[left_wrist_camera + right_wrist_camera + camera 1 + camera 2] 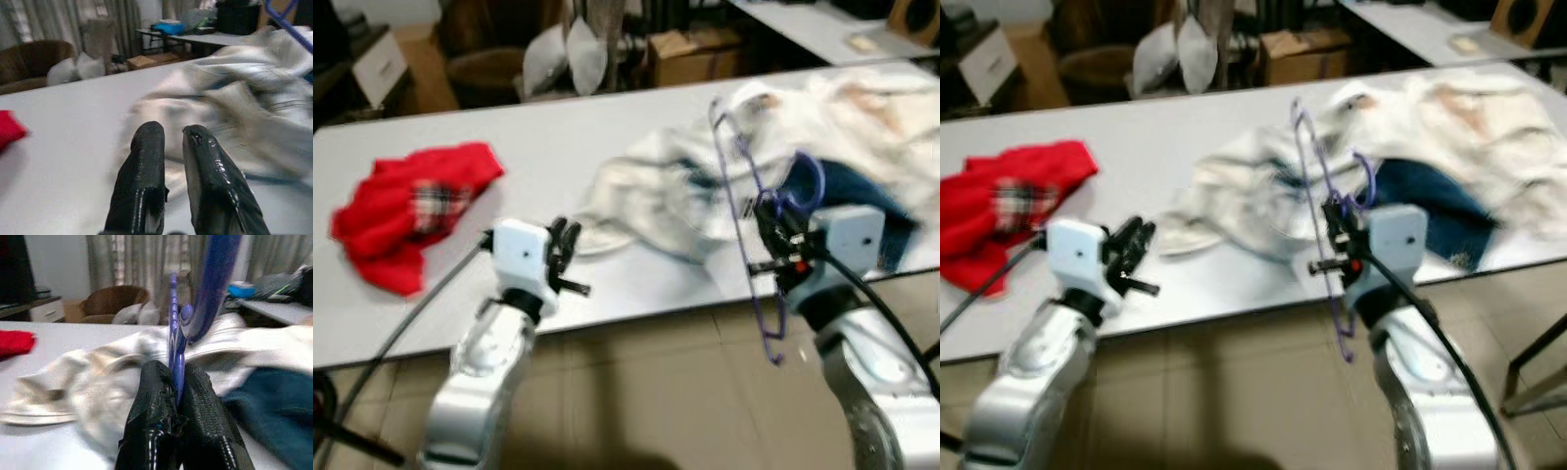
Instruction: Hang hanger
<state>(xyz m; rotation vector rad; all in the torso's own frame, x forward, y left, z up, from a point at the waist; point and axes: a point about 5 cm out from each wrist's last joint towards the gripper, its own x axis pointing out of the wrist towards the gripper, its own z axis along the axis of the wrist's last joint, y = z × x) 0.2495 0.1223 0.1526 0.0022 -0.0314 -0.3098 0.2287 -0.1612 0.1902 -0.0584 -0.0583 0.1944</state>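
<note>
**Hanger pinched, with nowhere yet to hang it**

The right gripper point(781, 238) is clamped on the purple hanger point(744, 186), its fingers point(156, 396) pressed flat against the thin wire near the hook. The hanger stands roughly upright at the near edge of the grey table point(548, 147), its frame rising over the pile of pale clothes point(675, 196) and its lower end dangling past the edge. The left gripper point(563, 250) hovers at the table edge with fingers nearly together, holding nothing. A red garment point(411, 211) lies well apart. The frames are blurred, so the grip looks narrow, perhaps. The wire could twist or slip, or its frame could snag the clothes.
</note>
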